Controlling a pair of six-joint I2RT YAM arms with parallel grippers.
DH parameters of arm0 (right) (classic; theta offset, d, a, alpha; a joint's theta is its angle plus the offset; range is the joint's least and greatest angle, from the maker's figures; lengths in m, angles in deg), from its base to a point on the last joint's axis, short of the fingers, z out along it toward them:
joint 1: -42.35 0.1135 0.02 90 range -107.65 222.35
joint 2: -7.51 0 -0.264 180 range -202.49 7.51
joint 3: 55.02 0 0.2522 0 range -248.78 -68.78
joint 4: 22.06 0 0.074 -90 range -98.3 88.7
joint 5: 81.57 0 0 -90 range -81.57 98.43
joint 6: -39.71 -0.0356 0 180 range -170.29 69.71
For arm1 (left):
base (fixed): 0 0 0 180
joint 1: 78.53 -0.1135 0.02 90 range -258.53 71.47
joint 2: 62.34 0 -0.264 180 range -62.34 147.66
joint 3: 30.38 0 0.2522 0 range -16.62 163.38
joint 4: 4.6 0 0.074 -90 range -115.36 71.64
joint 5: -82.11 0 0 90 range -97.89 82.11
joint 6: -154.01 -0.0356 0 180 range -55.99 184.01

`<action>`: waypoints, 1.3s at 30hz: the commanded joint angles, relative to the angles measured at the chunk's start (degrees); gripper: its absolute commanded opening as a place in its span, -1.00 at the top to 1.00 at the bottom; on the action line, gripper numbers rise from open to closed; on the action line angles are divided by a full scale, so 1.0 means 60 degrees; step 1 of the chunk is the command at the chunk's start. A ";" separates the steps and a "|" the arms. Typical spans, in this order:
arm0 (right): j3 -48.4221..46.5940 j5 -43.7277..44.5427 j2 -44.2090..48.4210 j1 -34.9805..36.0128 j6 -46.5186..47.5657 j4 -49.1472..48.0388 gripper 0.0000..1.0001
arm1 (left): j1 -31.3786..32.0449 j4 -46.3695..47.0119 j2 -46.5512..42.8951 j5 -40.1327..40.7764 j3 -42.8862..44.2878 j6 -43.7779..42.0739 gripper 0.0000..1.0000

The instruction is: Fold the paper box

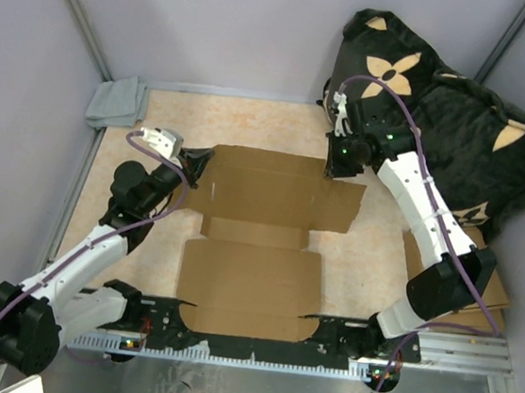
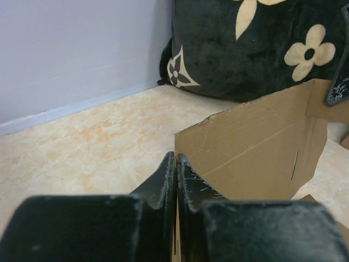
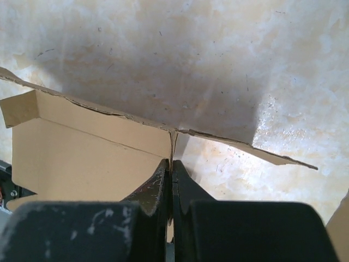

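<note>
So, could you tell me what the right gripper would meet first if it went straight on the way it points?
The right gripper is shut on an edge of the paper box; straight beyond that, it would likely meet the table, though how near is unclear.

Pale lilac walls [image 1: 216, 21] enclose a beige marbled tabletop [image 1: 280, 123]; a black flowered cushion [image 1: 460, 124] fills 1 corner.
</note>
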 commanded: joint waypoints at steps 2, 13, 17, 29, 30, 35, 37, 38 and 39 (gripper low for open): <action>0.0089 0.0322 0.0169 0.0025 -0.0033 -0.0415 1.00 | 0.0064 0.0260 -0.0237 0.0277 0.0049 0.0210 0.41; 0.3408 0.2936 0.1829 0.0941 -0.0245 -0.5868 1.00 | 0.0063 -0.4706 -0.0159 0.1310 0.2981 0.0892 -0.51; 0.5089 0.3836 0.2707 0.1388 0.0281 -0.9175 1.00 | 0.0046 -0.5024 0.0021 0.1715 0.3354 0.1649 -0.99; 0.5799 0.4471 0.2285 0.1420 0.0448 -1.3155 1.00 | -0.0024 -0.4408 0.0723 0.1097 0.3822 0.2030 0.57; 0.6007 0.4474 0.2262 0.1427 0.0333 -1.3395 1.00 | -0.0024 -0.4632 0.0804 0.1330 0.3894 0.1923 0.79; 0.6657 0.4509 0.2180 0.1428 -0.0458 -1.3312 1.00 | -0.0024 -0.5658 0.0979 0.1427 0.3962 0.1712 0.60; 0.6879 0.4506 0.2183 0.1428 -0.0730 -1.3230 1.00 | -0.0024 -0.5806 0.0851 0.1206 0.3862 0.1849 0.44; 0.6948 0.4493 0.2189 0.1428 -0.0819 -1.3170 1.00 | -0.0024 -0.5863 0.0717 0.1082 0.3817 0.1954 0.39; 0.7019 0.4478 0.2193 0.1432 -0.0909 -1.3143 1.00 | -0.0024 -0.5894 0.0615 0.0941 0.3769 0.2029 0.37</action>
